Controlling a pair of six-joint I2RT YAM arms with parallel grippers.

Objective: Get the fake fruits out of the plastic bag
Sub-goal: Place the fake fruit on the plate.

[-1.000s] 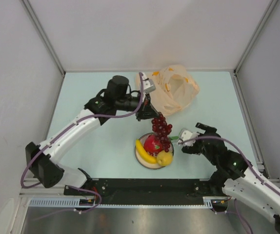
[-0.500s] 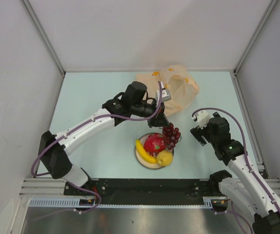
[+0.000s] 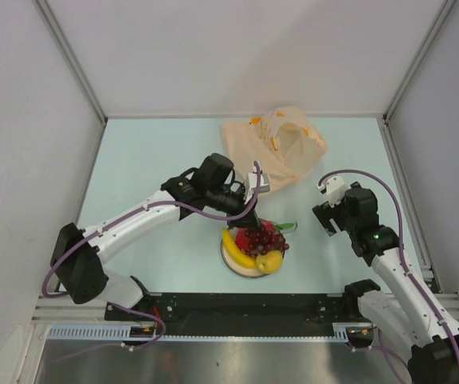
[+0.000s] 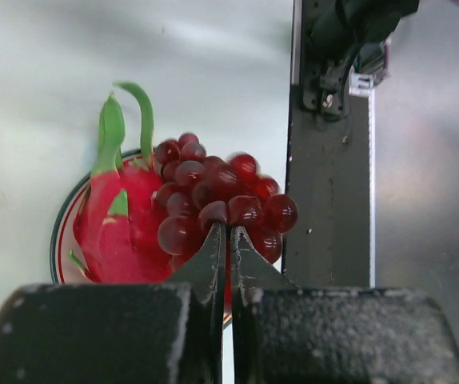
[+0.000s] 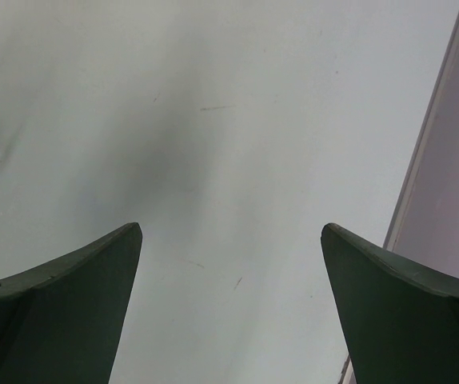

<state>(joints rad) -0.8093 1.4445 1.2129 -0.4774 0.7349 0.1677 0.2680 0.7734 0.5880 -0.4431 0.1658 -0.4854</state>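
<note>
My left gripper [image 3: 254, 216] is shut on the top of the dark red grape bunch [image 3: 269, 237]. The bunch rests low over the white plate [image 3: 228, 258], against the red dragon fruit [image 3: 249, 239]. In the left wrist view the jaws [image 4: 229, 228] pinch the bunch [image 4: 213, 200] beside the dragon fruit [image 4: 113, 228]. The yellow banana [image 3: 235, 248] and the lemon [image 3: 269, 260] lie on the plate. The pale-orange plastic bag [image 3: 276, 146] lies crumpled behind them. My right gripper [image 3: 324, 218] is open and empty over bare table [image 5: 231, 228].
The black base rail [image 3: 245, 308] runs along the near edge and shows in the left wrist view [image 4: 329, 200]. Grey walls close in the table at the back and on both sides. The right wall edge [image 5: 433, 136] is close to my right gripper.
My left gripper has carried the grape bunch from near the bag down onto the plate. My right arm has drawn back from the plate to the right.
</note>
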